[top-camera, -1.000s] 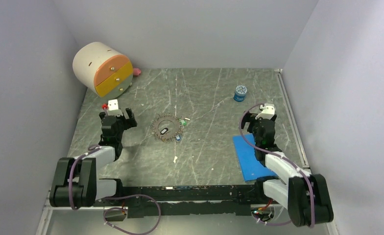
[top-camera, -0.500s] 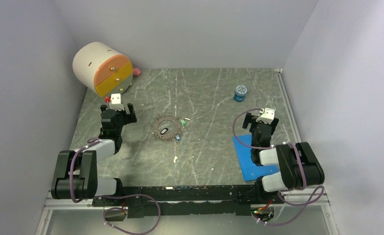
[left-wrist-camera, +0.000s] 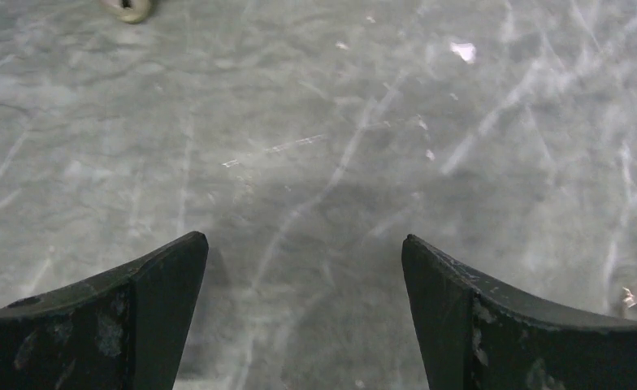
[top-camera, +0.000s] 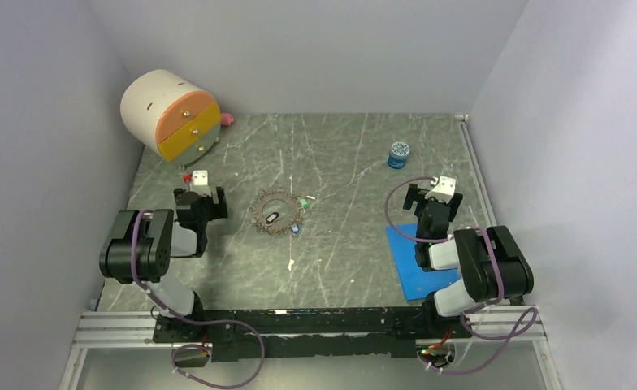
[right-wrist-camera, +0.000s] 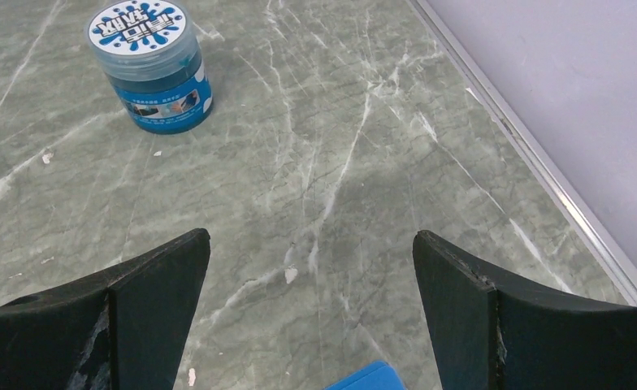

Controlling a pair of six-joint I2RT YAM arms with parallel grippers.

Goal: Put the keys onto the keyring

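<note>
While both my hands hang low over the desk (top-camera: 340, 162) with nothing in them, the keyring (top-camera: 276, 213) lies flat on the grey marbled top between them, much nearer my left hand (top-camera: 201, 203) than my right hand (top-camera: 433, 201). Small keys (top-camera: 302, 199) sit at the ring: one with a green head just past its far right edge, a dark one inside the hoop, and a blue one against its near right edge. I cannot tell whether any of them is threaded on.

My left hand is spread wide, its two dark fingers (left-wrist-camera: 136, 317) well apart over bare stone. My right hand is spread just as wide, over the far edge of a blue mat (top-camera: 413, 264). A small blue jar (right-wrist-camera: 153, 65) with a printed lid stands upright beyond it, to the left. A round chest of drawers (top-camera: 171, 110) with orange and yellow fronts stands in the far left corner.
</note>
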